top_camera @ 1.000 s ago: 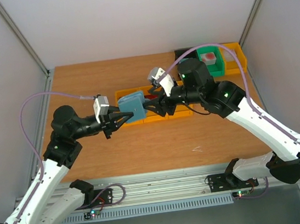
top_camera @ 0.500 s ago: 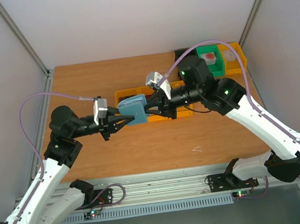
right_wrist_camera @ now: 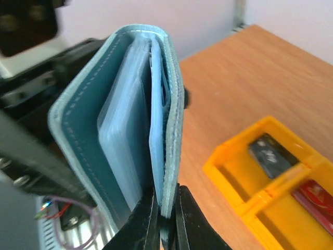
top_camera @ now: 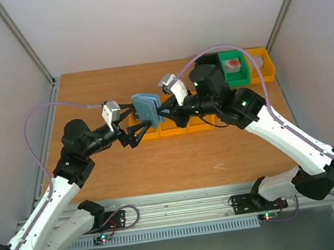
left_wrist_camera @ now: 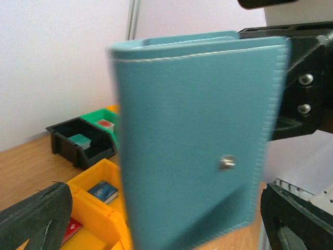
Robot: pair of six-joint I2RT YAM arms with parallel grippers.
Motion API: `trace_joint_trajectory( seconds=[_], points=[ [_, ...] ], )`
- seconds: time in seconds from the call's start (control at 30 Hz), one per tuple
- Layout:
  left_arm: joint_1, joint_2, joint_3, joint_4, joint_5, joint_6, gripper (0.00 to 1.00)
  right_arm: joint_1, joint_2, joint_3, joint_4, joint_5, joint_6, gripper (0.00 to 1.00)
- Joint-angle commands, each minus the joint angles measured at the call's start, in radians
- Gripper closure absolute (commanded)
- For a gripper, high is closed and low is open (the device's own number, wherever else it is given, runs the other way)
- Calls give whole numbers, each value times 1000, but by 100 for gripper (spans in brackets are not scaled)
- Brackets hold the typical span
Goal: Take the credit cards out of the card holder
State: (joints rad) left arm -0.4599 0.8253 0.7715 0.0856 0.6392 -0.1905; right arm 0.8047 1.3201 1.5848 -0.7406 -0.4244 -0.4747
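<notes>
From my console most of the job looks done — a dark grey card (right_wrist_camera: 268,151) and a red card (right_wrist_camera: 318,200) lie in neighbouring compartments of the yellow bins (right_wrist_camera: 221,165), and the left wrist view shows a blue card (left_wrist_camera: 102,191) in another compartment. Whether the clear sleeves (right_wrist_camera: 125,146) hold any more I cannot tell; seen edge-on in the right wrist view they look pale and flat. The card holder (top_camera: 146,108) is off the table, upright in the air above the bins, between the two arms. The right gripper (right_wrist_camera: 165,219) is clamped tight on the lower edge of one flap. The left gripper (top_camera: 138,118) stands spread wide — its fingers flank the holder's outer face and grip nothing, so I judge the right arm alone carries it. What remains, I'd say, is checking the sleeves and setting the holder down.
</notes>
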Motion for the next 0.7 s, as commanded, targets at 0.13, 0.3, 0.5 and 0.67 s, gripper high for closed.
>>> trace_joint_trajectory(
  seconds=[0.13,0.3,0.5,0.67],
  points=[
    [-2,10,-7,14,-226,26,1,144,109,112,-11,702,152,99],
    [-2,35,7,-23,-354,33,1,165,141,145,-12,653,131,99],
    [-2,41,6,-9,-435,42,0,165,160,144,-18,618,93,99],
    [0,37,18,-35,-436,67,1,160,130,118,15,559,55,99]
  ],
)
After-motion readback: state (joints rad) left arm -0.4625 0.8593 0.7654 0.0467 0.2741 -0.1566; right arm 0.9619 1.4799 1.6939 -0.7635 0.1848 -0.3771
